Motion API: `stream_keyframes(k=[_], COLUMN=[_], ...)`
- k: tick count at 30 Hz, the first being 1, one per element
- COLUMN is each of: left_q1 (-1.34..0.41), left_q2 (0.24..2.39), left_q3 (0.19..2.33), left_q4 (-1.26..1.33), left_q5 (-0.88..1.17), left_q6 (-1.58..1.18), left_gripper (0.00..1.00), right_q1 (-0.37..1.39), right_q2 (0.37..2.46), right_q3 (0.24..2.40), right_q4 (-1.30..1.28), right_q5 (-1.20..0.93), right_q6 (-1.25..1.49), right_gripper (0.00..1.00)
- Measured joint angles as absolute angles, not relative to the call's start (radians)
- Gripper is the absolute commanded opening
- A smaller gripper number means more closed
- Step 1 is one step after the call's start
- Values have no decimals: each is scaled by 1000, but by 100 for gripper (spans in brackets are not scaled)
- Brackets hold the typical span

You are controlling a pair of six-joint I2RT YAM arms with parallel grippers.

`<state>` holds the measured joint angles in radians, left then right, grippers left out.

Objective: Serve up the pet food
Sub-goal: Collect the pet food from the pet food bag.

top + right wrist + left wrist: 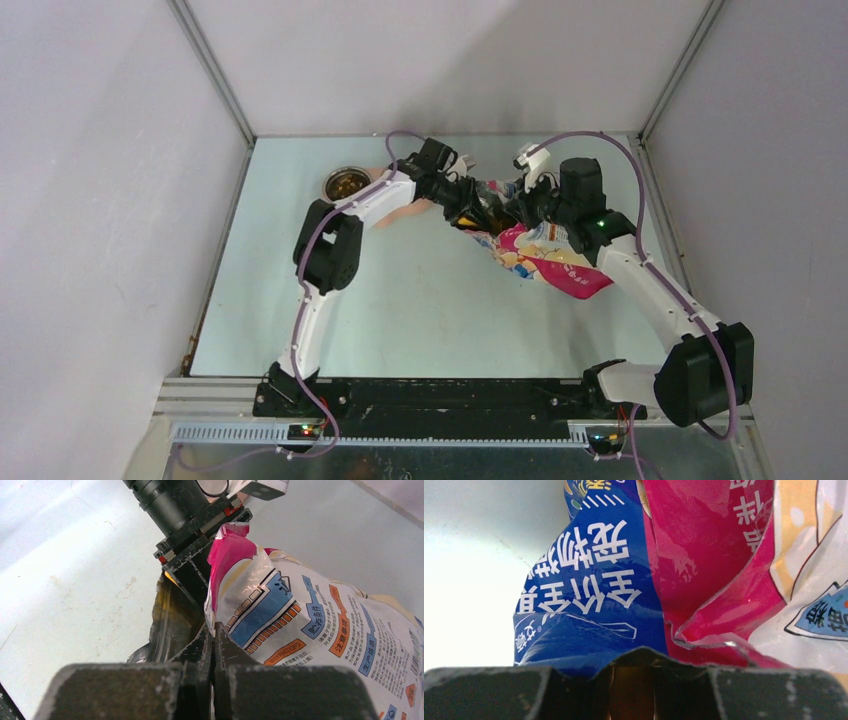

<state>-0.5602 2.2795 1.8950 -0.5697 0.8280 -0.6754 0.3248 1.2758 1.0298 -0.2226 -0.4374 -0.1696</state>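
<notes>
Pet food (348, 185), brown kibble, lies in a steel bowl (327, 186) at the far left of the bench (420, 320). The rest is hidden inside its bag (555, 265), a glossy blue, pink and white pack at the right of the bench, with its mouth toward the left arm. Both arms meet at that mouth.

The right tool (212, 635) is closed tight, pinching the pink lip of the bag. The left tool (631, 680) is narrowed on a slim amber piece, most likely the handle of the scoop (631, 700). Its fingers sit at the open mouth, with the bag's crumpled edge just over them. The scoop's cup is out of sight, so it cannot be told whether it is loaded.

The step in hand appears to be scooping from the bag, with some food already in the bowl. The next move likely calls for the left arm to lift the scoop out level and clear the lip without snagging. It would then swing left to the bowl and tip. The right tool should hold the mouth open and steady.
</notes>
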Motion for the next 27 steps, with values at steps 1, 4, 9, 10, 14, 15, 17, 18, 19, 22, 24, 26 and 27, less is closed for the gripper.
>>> stream_keyframes(k=[1,4,9,10,14,15,17,18,19,22,24,26,27], left_q1=[-563,-575,-593,-597,-611,-614,-618,-620,-622,-628,-633,-636,-637], left_q2=[2285,2305,2321,2323,2331,2333,2336,2336,2336,2336,2336,2330,2325], left_q3=[1895,1895,1856,1840,1753,1726,1686,1668,1650,1628,1616,1594,1579], left_q4=[-554,-493,-323,-275,-41,37,170,242,314,461,550,623,651], left_q5=[832,845,860,866,891,900,917,926,933,954,965,976,978], left_q6=[-687,-741,-868,-903,-1058,-1105,-1195,-1245,-1296,-1400,-1452,-1493,-1507], left_gripper=[0,0,0,0,0,0,0,0,0,0,0,0,0], right_q1=[324,318,299,295,281,276,265,258,251,229,217,197,187], right_q2=[1276,1276,1276,1276,1276,1276,1276,1276,1276,1272,1268,1265,1265], right_q3=[1029,1026,1025,1025,1021,1021,1021,1021,1021,1021,1021,1021,1021], right_q4=[-222,-222,-230,-233,-243,-245,-246,-245,-245,-241,-237,-237,-236], right_q5=[-435,-429,-416,-413,-414,-415,-423,-430,-436,-453,-467,-480,-489], right_q6=[-170,-170,-170,-170,-169,-169,-167,-165,-165,-164,-161,-157,-156], right_gripper=[0,0,0,0,0,0,0,0,0,0,0,0,0])
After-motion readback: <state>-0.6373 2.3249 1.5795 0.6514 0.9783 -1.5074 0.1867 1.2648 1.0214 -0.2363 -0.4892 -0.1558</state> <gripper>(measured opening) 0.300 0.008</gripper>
